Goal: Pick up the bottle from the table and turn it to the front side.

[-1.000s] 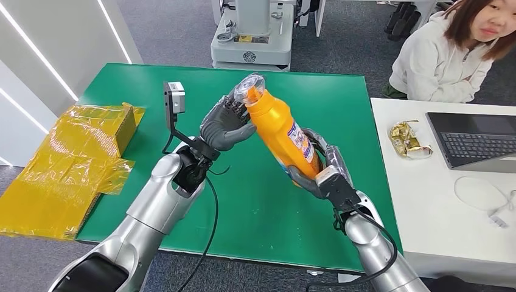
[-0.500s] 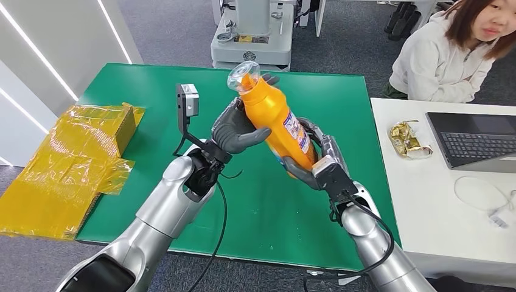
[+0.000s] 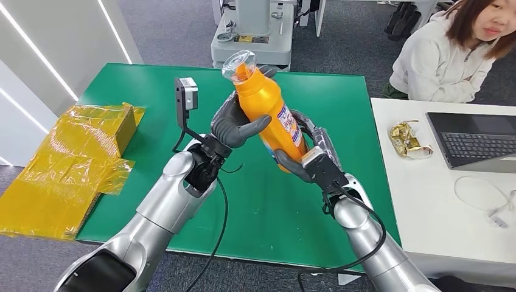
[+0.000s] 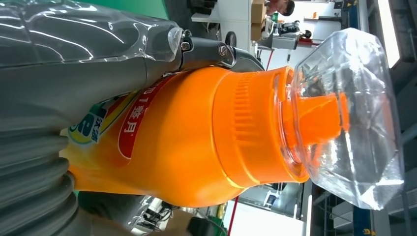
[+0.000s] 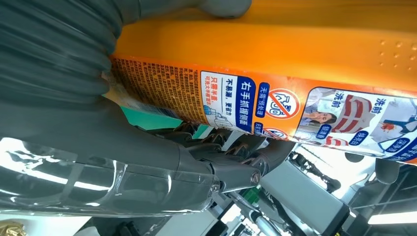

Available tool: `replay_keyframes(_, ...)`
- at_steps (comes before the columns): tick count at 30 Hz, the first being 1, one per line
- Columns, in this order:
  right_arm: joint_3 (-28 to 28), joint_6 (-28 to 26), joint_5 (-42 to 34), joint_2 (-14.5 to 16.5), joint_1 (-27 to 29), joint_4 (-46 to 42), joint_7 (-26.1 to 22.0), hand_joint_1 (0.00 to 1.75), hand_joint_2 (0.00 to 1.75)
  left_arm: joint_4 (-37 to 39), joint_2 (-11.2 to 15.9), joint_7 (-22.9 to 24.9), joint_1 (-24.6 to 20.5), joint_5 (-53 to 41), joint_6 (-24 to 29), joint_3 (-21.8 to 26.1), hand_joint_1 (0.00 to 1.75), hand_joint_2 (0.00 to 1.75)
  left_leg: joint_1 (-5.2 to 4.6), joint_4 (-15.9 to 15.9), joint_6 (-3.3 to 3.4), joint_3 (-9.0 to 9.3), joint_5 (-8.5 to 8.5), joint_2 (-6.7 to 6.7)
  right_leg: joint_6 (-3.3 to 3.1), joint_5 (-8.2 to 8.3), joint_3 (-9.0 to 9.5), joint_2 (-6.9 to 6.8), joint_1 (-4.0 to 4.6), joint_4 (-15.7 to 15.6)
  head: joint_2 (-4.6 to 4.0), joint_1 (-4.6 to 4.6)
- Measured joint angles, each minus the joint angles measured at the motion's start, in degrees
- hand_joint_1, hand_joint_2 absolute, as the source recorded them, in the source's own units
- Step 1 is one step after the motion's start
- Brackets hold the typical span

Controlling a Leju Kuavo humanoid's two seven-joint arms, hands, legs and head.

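Head view: the bottle [image 3: 268, 112] is up off the green table [image 3: 152, 91], tilted with its clear cap [image 3: 237, 64] away from the robot; the left hand [image 3: 234, 125] wraps the upper body and the right hand [image 3: 304, 155] cups the base, so both grasp it, and I judge the step to be the turn itself, mid-air. Left wrist view: fingers [image 4: 206, 49] lie around the shoulder below the cap; right wrist view: fingers [image 5: 231, 147] close under the printed label [image 5: 275, 105]; next, probably 1 hand must loosen while the other rotates, without letting it slip.
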Motion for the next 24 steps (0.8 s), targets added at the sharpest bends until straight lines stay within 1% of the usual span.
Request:
replay_keyframes(17, -0.4, 0.89, 2.5, 0.95, 1.06, 0.6, 1.38, 1.75, 1.75, 2.34, 0.27, 1.3, -0.96, 1.12, 0.8, -0.06, 1.75, 1.75, 0.0, 0.01, 0.0, 0.0, 0.0, 0.01, 0.0, 0.0, -0.02, 0.01, 0.0, -0.01, 0.0, 0.01)
replay_keyframes(18, -0.49, 0.95, 2.53, 0.95, 1.19, 0.56, 1.4, 1.65, 1.75, 2.43, 0.27, 1.32, -0.96, 1.14, 0.79, -0.11, 1.75, 1.75, 0.0, 0.01, 0.0, 0.0, 0.0, 0.01, 0.0, 0.0, -0.02, 0.02, 0.0, -0.01, 0.0, 0.01)
replay_keyframes(21, -0.68, 1.05, 2.55, 0.95, 1.43, 0.52, 1.43, 0.34, 1.75, 2.59, 0.27, 1.33, -0.98, 1.14, 0.79, -0.3, 1.75, 1.75, 0.0, 0.01, 0.0, 0.0, 0.0, 0.01, 0.0, 0.0, -0.03, 0.02, 0.0, -0.01, 0.0, 0.01)
replay_keyframes(22, -0.71, 1.14, 2.58, 0.95, 1.5, 0.49, 1.4, 0.0, 1.75, 2.63, 0.27, 1.33, -1.01, 1.09, 0.83, -0.36, 1.75, 1.75, 0.0, 0.01, 0.0, 0.0, 0.0, 0.01, 0.0, 0.0, -0.03, 0.02, 0.0, -0.01, 0.0, 0.01)
replay_keyframes(24, -0.72, 1.34, 2.7, 0.95, 1.89, 0.2, 1.38, 0.0, 1.75, 2.68, 0.28, 1.03, -1.08, 0.66, 1.13, -0.62, 1.75, 1.75, 0.0, 0.01, 0.0, 0.0, 0.0, 0.01, 0.0, 0.0, -0.04, 0.01, 0.0, -0.01, 0.0, 0.01)
